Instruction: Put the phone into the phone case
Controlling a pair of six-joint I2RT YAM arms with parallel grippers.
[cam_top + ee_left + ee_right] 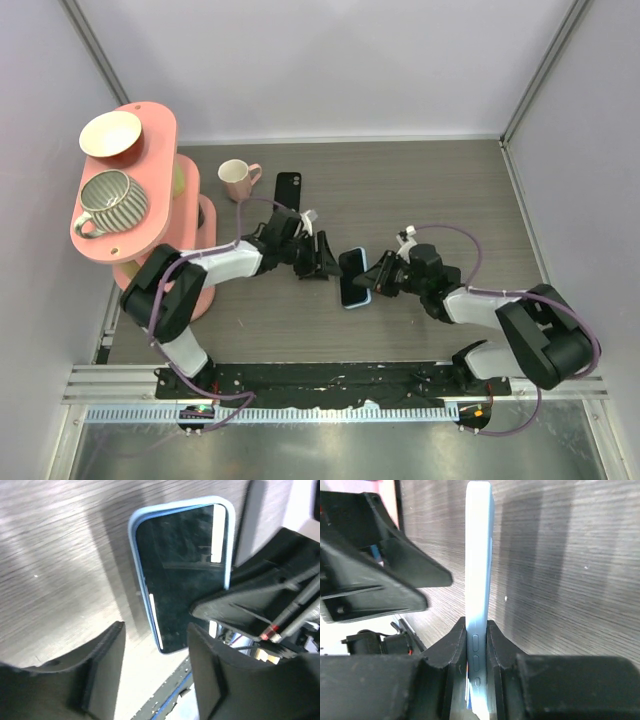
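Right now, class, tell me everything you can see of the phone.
The phone is slim and light blue, with rounded corners, a glossy black screen in a thin blue rim, and small buttons on one side edge. It is held nearly flat, a little tilted, seemingly clear of the table, screen up and toward the left gripper. The right gripper pinches its front and back near the middle of a long side; nothing else touches it.

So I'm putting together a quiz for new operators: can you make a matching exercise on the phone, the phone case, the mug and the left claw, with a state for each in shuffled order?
1 phone
2 phone case
3 mug
4 left claw

a open, empty
b pink, upright
c gripped by the right claw
d black, flat on the table

Pairs: 1-c, 2-d, 3-b, 4-a
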